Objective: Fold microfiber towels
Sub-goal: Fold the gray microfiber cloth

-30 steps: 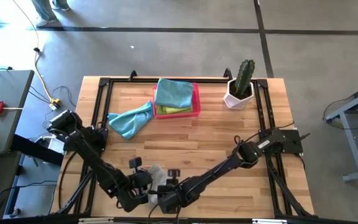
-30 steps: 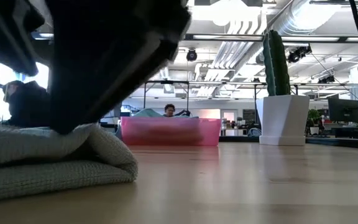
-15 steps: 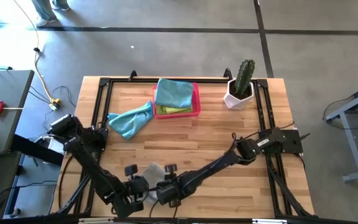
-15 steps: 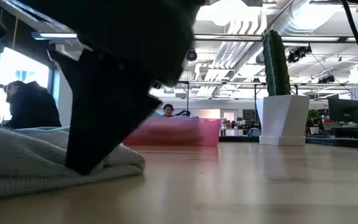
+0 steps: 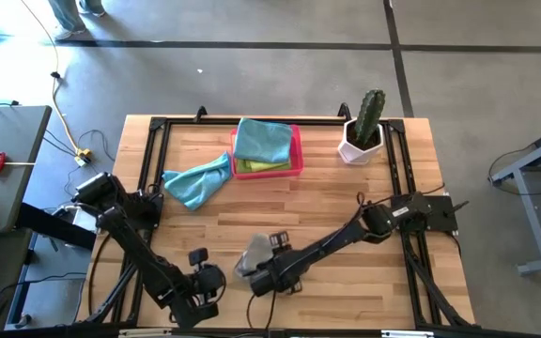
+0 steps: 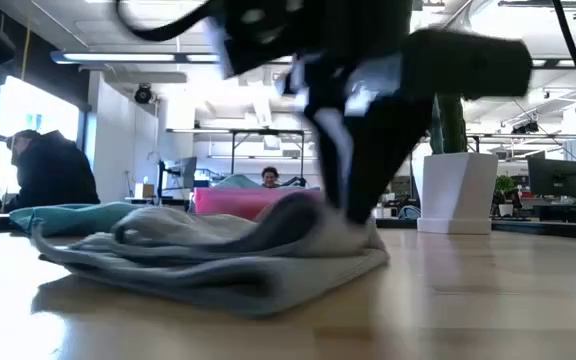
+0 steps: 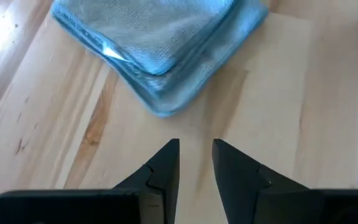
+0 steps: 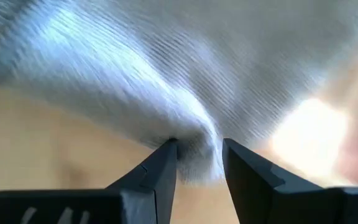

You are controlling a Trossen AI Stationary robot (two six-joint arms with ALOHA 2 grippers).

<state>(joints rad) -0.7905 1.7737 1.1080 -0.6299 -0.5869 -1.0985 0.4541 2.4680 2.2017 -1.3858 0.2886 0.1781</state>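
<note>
The grey towel (image 5: pixel 255 252), low and centre in the overhead frame, had slid rightward since a second earlier. The right gripper (image 8: pixel 197 163) was clamped on its edge, dragging it clear. The left gripper (image 7: pixel 195 163) had let go and sat at the lower left, its fingers (image 7: pixel 166 163) slightly apart and empty. The towel looked folded over, but the fold was not done. A teal towel (image 5: pixel 196 180) lay upper left beside the pink tray (image 5: pixel 298 150), where more towels sat.
</note>
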